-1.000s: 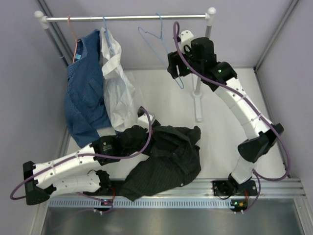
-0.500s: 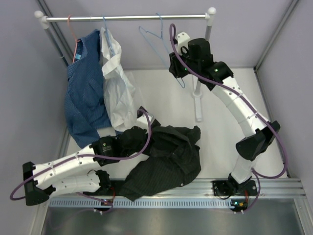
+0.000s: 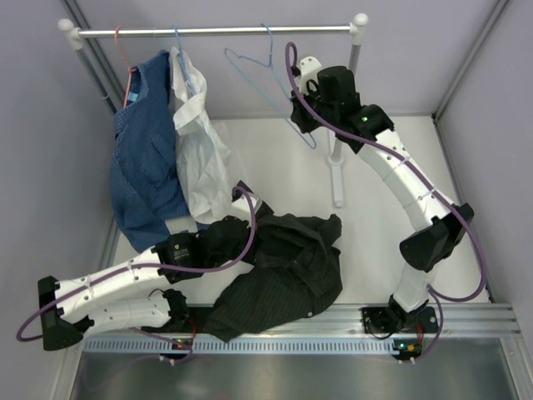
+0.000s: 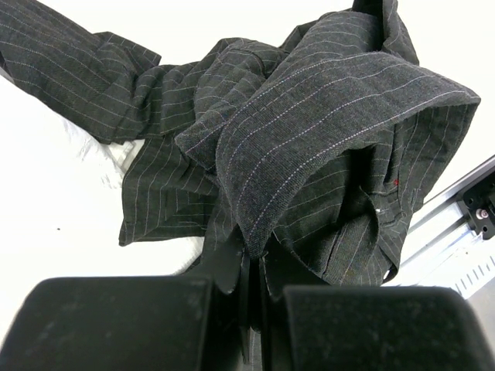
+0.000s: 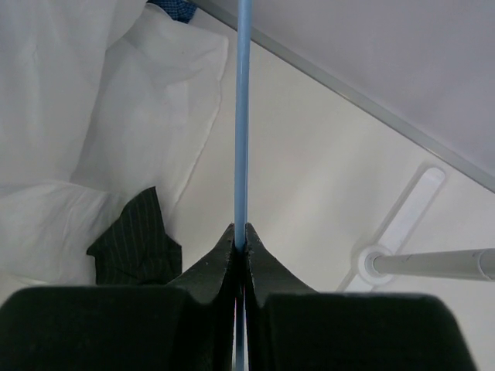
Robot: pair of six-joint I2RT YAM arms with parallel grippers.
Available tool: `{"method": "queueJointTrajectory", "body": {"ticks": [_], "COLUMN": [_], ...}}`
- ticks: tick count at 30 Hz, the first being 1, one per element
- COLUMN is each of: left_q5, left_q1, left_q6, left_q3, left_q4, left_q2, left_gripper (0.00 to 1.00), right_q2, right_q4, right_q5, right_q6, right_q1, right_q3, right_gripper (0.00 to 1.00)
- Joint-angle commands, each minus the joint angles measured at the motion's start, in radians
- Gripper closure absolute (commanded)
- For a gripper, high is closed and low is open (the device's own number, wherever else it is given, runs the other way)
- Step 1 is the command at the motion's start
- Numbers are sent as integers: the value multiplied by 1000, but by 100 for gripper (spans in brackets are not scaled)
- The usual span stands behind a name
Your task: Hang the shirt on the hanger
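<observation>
While the left gripper (image 4: 251, 251) is pressed together on a fold of the shirt (image 3: 287, 267), the garment lies crumpled on the white table (image 3: 375, 179), at the near side between the two arm bases. The black pinstriped cloth is bunched in a heap, and one part spreads toward the slotted aluminium rail (image 3: 475, 317) at the near edge of the table. In the left wrist view, a ridge of cloth rises from the closed fingertips and the rest drapes down onto the surface.

The right gripper (image 5: 240, 232) is closed on the hanger (image 5: 242, 116), pinching the thin light-blue wire between its black fingertips. The hook of the hanger sits over the garment rod (image 3: 216, 31), right of its middle, and the wire frame slants from the rod down to the gripper.

The rod is a horizontal chrome bar with white end knobs, spanning the far side of the table. Its right post (image 3: 336, 158) stands on the table on a flat white foot. On the left half of the rod hang a blue patterned garment (image 3: 146, 158), on an orange-red hanger (image 3: 123, 50), and a white shirt (image 3: 196, 158) touching it on the right. Their lower ends reach the table just beside the black shirt.

The table surface is matte white and evenly lit. Pale grey-lilac walls (image 3: 50, 125) enclose it on the left, far and right sides, with metal strips along the corners. A brushed metal sheet (image 3: 291, 375) lies nearer than the aluminium rail
</observation>
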Motion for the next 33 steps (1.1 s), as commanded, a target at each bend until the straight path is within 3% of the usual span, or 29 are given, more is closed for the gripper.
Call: {"method": "queueJointTrajectory", "body": {"ticks": [1, 9, 33], "left_q5": [4, 9, 11], "left_q1": [1, 1, 1], "left_q6": [-10, -27, -61], "left_q3": [-8, -12, -28], "left_q4": [10, 16, 42], "left_q2": [-18, -18, 2], "left_gripper": [100, 100, 100], "right_q2": [-11, -74, -194], "right_q4": [22, 88, 173], "right_q5": [2, 93, 10], "right_q6": [-1, 113, 182], "right_q1": [-11, -11, -27], "right_q3": [35, 24, 61], "right_gripper": [100, 100, 100]}}
